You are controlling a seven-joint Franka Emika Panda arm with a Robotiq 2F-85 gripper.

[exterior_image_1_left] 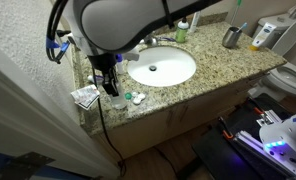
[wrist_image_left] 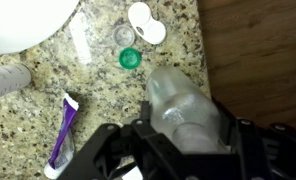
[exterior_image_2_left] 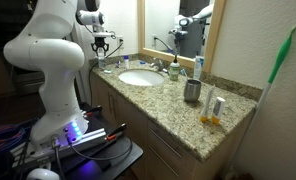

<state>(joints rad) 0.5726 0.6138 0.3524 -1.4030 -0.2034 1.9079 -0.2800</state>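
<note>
In the wrist view my gripper is shut on a clear plastic bottle, which hangs between the black fingers and points down near the counter's edge. In both exterior views the gripper hangs just above the speckled granite counter, at the end beside the white sink. Below it lie a green cap, a white contact lens case and a purple-and-white tube.
The counter edge drops to a brown floor right of the bottle. A paper packet lies at the counter's corner. A metal cup and a white tube with a yellow cap stand at the far end, past the faucet. A toilet stands beside the vanity.
</note>
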